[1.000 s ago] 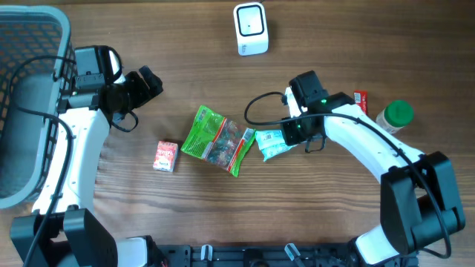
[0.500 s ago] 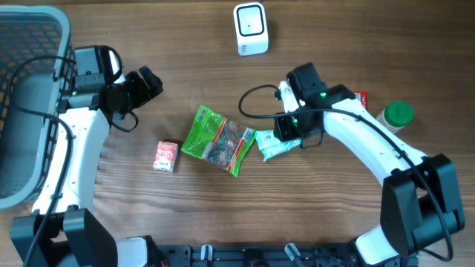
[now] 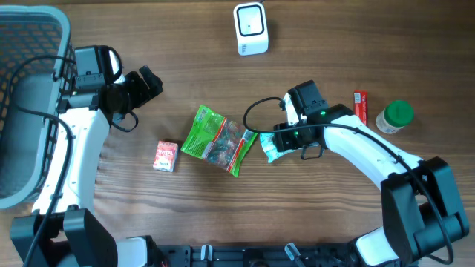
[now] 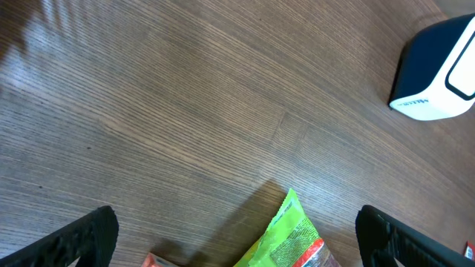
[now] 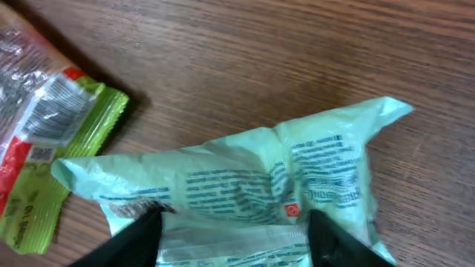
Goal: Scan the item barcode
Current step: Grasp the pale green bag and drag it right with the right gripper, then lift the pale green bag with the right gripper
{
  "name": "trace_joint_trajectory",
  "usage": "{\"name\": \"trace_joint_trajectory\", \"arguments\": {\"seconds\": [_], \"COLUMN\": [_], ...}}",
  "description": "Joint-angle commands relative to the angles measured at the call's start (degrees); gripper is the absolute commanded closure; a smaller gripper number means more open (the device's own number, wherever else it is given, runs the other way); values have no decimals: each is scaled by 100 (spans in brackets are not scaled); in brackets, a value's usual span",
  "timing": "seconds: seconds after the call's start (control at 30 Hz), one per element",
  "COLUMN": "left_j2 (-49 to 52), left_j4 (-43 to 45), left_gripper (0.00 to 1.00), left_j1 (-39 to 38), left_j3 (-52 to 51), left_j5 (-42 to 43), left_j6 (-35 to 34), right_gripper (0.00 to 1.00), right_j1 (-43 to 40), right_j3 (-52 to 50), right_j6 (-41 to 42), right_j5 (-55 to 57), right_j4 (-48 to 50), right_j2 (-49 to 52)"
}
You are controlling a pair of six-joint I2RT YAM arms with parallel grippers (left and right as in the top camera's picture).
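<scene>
Where our right gripper [image 5: 234,241] reaches the table, we see its two fingers [image 5: 137,236] standing apart on either side of a pale green packet [image 5: 260,182]. The packet lies crumpled on the wooden table [image 5: 245,52] with its printed face up. We cannot tell whether the fingers press it or only flank it. Just beside the packet's left end lies a bright green snack bag [image 3: 217,139], a barcode showing near its edge. Further to that side we find a small red box [image 3: 165,156], apart from the bag. On the packet's other side sit a thin red item [image 3: 361,105] and a green-lidded jar [image 3: 393,116], near each other. Our left gripper [image 4: 236,222] hangs over bare wood, jaws spread wide with nothing in them. At the left edge stands a grey basket [image 3: 44,30]. Farthest off, we see the white scanner [image 3: 250,28], well apart from the packet.
</scene>
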Motion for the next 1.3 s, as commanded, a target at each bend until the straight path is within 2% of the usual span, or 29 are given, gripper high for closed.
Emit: {"name": "trace_joint_trajectory", "arguments": {"seconds": [0.0,0.17,0.37,0.4,0.47,0.5,0.63,0.8,0.83,0.87,1.0,1.2,1.27], "left_j2": [-20,-20,-20,-20,-20,-20,-20,-20,-20,-20,-20,-20,-20], "left_j4": [11,11,11,11,11,9,-4,-7,-7,-4,-7,-7,-7], "left_gripper": [0,0,0,0,0,0,0,0,0,0,0,0,0], "left_j1": [-15,-15,-15,-15,-15,-15,-15,-15,-15,-15,-15,-15,-15], "left_j3": [87,87,87,87,87,87,87,87,87,87,87,87,87], "left_j5": [48,48,48,46,48,46,48,48,46,48,48,46,48], "left_j6": [68,70,70,70,70,70,68,70,68,70,68,70,70], "right_gripper": [28,34,34,32,9,3,0,0,1,8,25,25,31], "right_j1": [-9,-9,-11,-13,-15,-15,-192,-599,-667,-697,-713,-713,-713], "right_j3": [221,660,667,667,667,667,662,662,662,662,662,660,660], "right_j6": [-234,-363,-531,-535,-538,-542,-732,-1008,-1095,-1130,-1132,-1130,-1128], "right_j5": [-146,-553,-688,-573,-243,28,271,-323,-444,-461,-463,-463,-463], "right_j4": [-219,-614,-1165,-1213,-1307,-1362,-1528,-1408,-1355,-1316,-1141,-914,-837], "right_j2": [39,-358,-1384,-1506,-1659,-1670,-1499,-918,-704,-557,-7,872,1110]}}
